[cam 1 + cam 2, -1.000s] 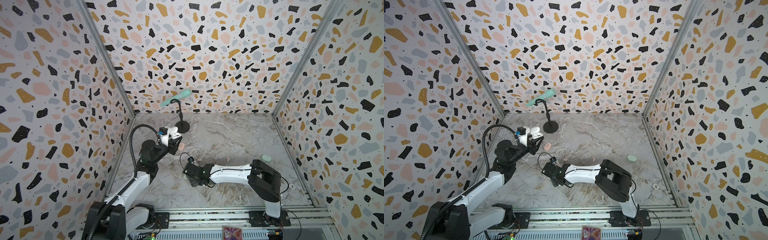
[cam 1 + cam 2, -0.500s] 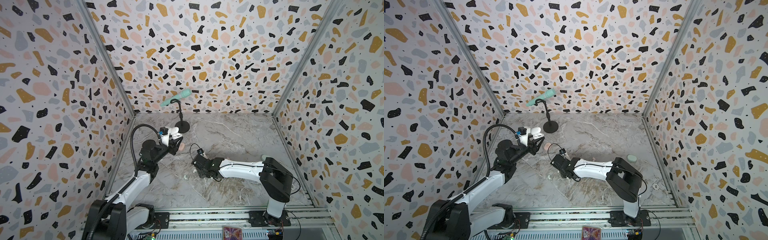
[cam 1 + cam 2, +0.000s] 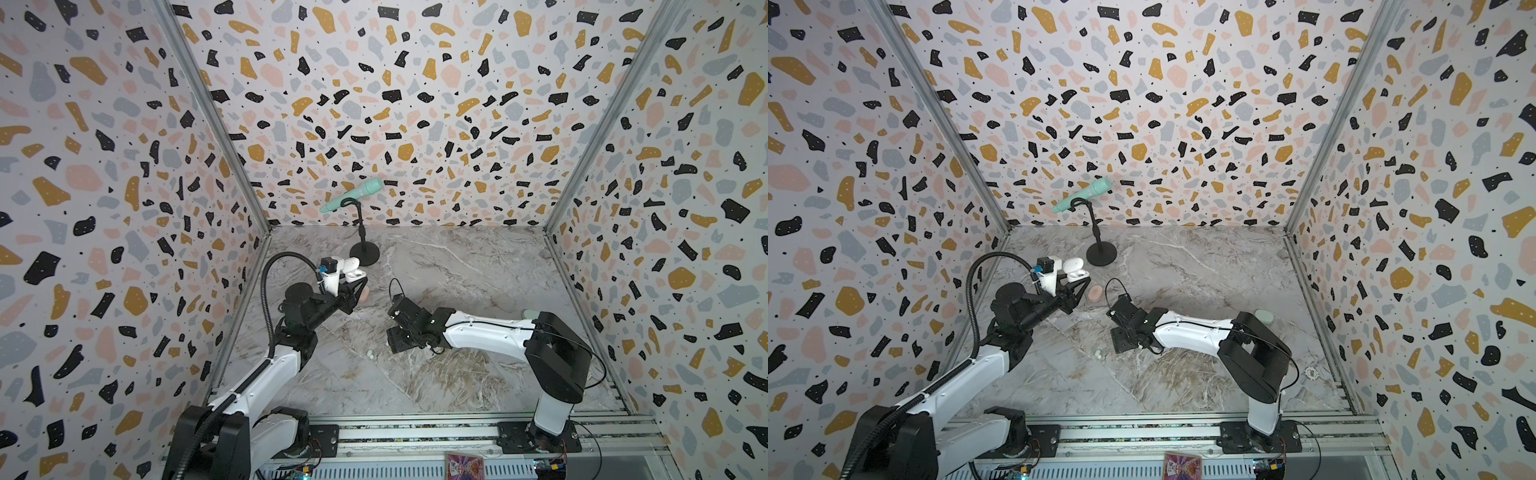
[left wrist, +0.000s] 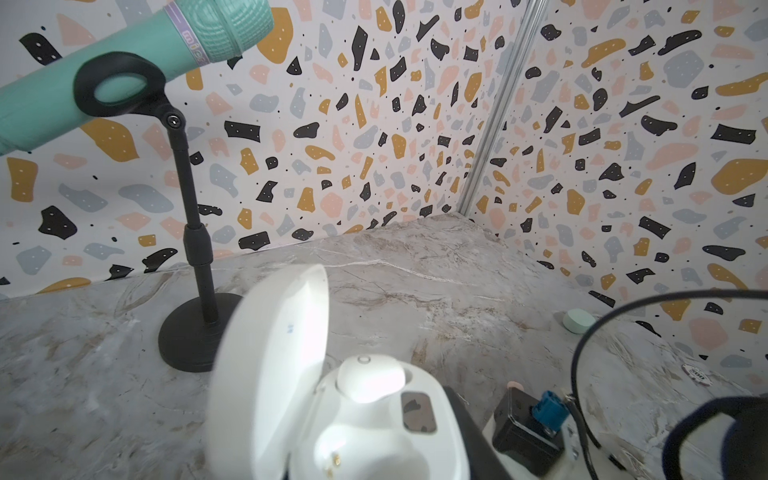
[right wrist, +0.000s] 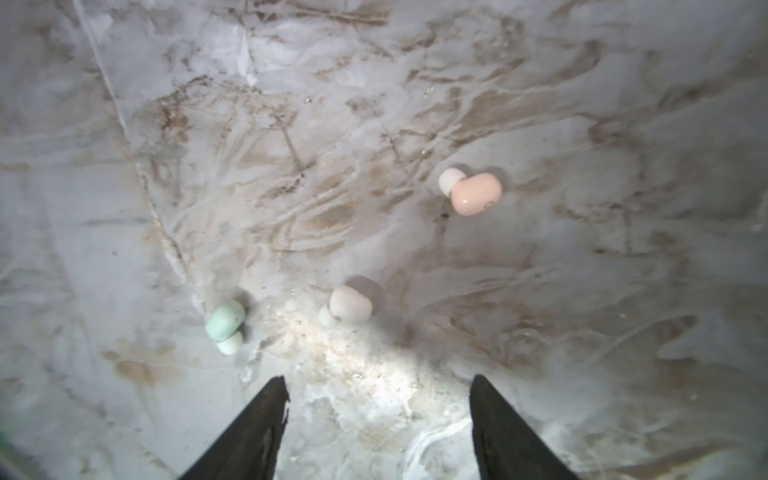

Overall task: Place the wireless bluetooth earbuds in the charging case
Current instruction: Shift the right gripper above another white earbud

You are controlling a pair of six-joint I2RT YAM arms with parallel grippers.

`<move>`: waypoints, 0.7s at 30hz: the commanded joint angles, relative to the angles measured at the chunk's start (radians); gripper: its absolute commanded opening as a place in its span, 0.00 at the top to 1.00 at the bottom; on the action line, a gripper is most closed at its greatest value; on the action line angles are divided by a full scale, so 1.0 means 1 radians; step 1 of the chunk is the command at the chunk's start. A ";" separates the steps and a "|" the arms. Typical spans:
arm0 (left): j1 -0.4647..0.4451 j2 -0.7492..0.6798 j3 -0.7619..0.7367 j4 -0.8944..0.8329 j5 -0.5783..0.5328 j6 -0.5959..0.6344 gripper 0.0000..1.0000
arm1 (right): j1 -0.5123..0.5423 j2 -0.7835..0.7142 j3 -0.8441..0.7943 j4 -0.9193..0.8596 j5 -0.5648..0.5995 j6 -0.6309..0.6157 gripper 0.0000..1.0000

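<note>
The right end effector (image 5: pixel 379 380) hangs low over the marble surface (image 5: pixel 582 332), its two black fingers spread well apart with nothing between them. Just beyond the gap, clear of both fingertips, lies a white earbud (image 5: pixel 351 305). A mint earbud (image 5: pixel 225 322) lies beside it, ahead of one finger, and a pink earbud (image 5: pixel 476 194) sits farther out — all three loose on the surface and apart from one another.

The left end effector (image 3: pixel 353 293) is up off the surface and clamped on the white charging case (image 3: pixel 351 268), whose lid stands open. A seated earbud (image 4: pixel 370 378), also white, fills one pocket; the pocket next to it shows bare gold contacts.

Farther out, a pink case (image 3: pixel 1095 294) lies on the surface just beside the left end effector, and a mint case (image 3: pixel 1264 318) sits by the right arm's elbow. At the back stands a mint microphone (image 3: pixel 353 194) on a black stand (image 3: pixel 364 253).
</note>
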 commanded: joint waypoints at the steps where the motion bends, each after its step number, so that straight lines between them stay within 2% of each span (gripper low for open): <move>1: -0.005 -0.026 -0.011 0.032 -0.014 -0.027 0.92 | 0.003 0.011 -0.009 0.048 -0.132 0.109 0.32; 7: -0.004 -0.036 -0.010 0.016 -0.014 -0.048 0.92 | -0.006 0.070 -0.001 0.079 -0.162 0.150 0.33; 15: -0.005 -0.088 -0.018 -0.078 -0.134 -0.040 0.92 | -0.014 0.127 0.040 0.101 -0.162 0.154 0.35; 21: -0.004 -0.096 -0.011 -0.098 -0.150 -0.031 0.92 | -0.016 0.163 0.094 0.076 -0.161 0.142 0.35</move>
